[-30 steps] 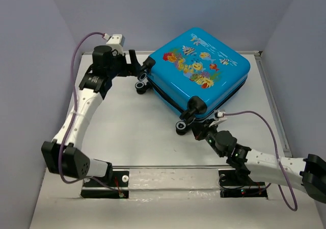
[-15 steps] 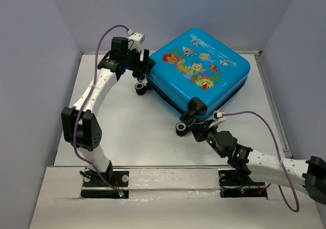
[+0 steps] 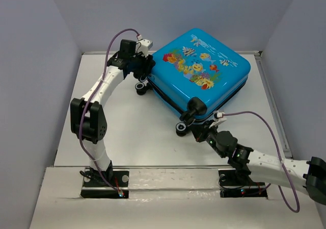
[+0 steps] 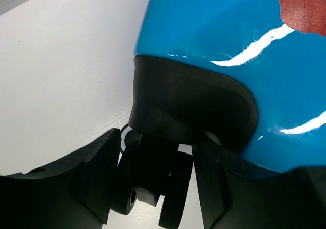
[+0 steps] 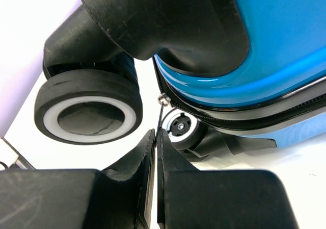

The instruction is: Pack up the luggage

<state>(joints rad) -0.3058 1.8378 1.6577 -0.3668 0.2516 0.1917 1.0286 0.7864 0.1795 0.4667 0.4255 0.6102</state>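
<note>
The blue fish-print suitcase [image 3: 204, 66] lies flat on the surface [image 3: 127, 132], printed shell up and both halves together, toward the far right of the workspace, with its wheeled end turned to the arms. The left tool [image 3: 144, 70] reaches to the far-left corner. In its wrist view its fingers have closed on either side of the caster [image 4: 147, 188] that hangs under the black wheel housing [image 4: 193, 106], so it reads as clamped. This placement looks meant to brace that corner, so the case cannot slide or swivel on its wheels while the other arm pulls. The right tool [image 5: 155, 134] sits low at the near corner, just beside the big white-rimmed wheel [image 5: 89, 117]. Its fingers are pressed together on the thin zipper pull [image 5: 160, 114], which runs up to the black zipper band [image 5: 244, 117]. Pinching the tab this close to the seam suggests the step in hand is drawing the zipper around the corner. How much of the band is already zipped cannot be told from these views. The curve at the wheel is where the slider seems likeliest to snag.
</note>
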